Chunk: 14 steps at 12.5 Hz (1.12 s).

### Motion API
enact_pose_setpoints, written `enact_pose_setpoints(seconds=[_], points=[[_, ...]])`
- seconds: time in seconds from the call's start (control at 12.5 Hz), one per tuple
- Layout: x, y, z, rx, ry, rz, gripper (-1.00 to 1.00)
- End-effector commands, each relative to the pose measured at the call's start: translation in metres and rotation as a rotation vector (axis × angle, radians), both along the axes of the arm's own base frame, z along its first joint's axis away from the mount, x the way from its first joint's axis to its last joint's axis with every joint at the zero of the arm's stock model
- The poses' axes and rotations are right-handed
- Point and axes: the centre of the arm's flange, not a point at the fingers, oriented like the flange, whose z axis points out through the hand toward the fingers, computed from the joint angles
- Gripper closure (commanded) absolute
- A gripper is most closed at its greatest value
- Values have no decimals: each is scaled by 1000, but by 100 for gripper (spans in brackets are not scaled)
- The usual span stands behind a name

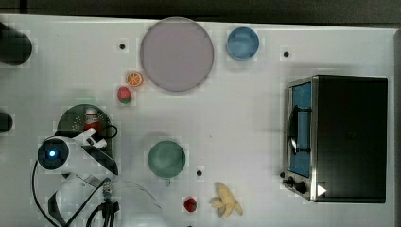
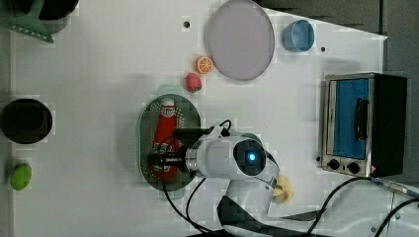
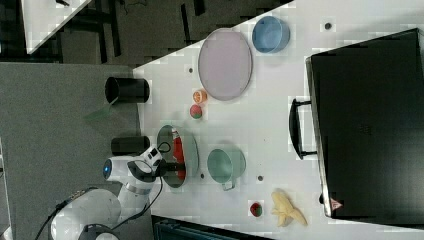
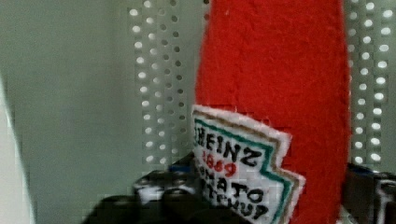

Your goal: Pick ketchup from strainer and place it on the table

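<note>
A flat white tabletop (image 2: 99, 59) with small dark round holes carries the scene. The strainer (image 2: 146, 123), a pale green oval plastic basket with a perforated bottom and smooth rim, lies near the top view's left edge. The ketchup (image 2: 163, 133) lies lengthwise inside the strainer: a soft red felt-like bottle with a white cap and a stitched white label bearing dark print. In the wrist view the red fabric body (image 4: 275, 70) rests directly on the perforated floor (image 4: 154, 93). The end effector (image 2: 165, 147) reaches into the strainer with its dark fingers (image 4: 159, 186) spread on either side of the lower bottle body; contact with the bottle cannot be confirmed. A round lilac plate (image 1: 177, 54), a blue cup (image 1: 243, 42), a teal-green cup (image 1: 166, 159), an orange slice (image 1: 135, 79), a strawberry (image 1: 124, 94), a peeled banana (image 1: 226, 200) and a metal toaster oven (image 1: 338, 137) with a blue-tinted door stand on the tabletop, apart from the strainer
</note>
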Motion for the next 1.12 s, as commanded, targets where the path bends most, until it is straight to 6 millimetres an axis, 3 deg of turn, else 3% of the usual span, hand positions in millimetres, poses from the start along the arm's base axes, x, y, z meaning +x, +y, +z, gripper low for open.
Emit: enact_pose_setpoints(seconds=[0.08,0.24,0.4,0.8,1.12], points=[[3,16,25,10,-47,-34,-21],[6,18,36,5,-66,-28,-19],[13,19,64,-6,-120,-25,-19],[13,26,161,-59,-116,-164,-19],[46,10,232,-50,-82,-327,-19]])
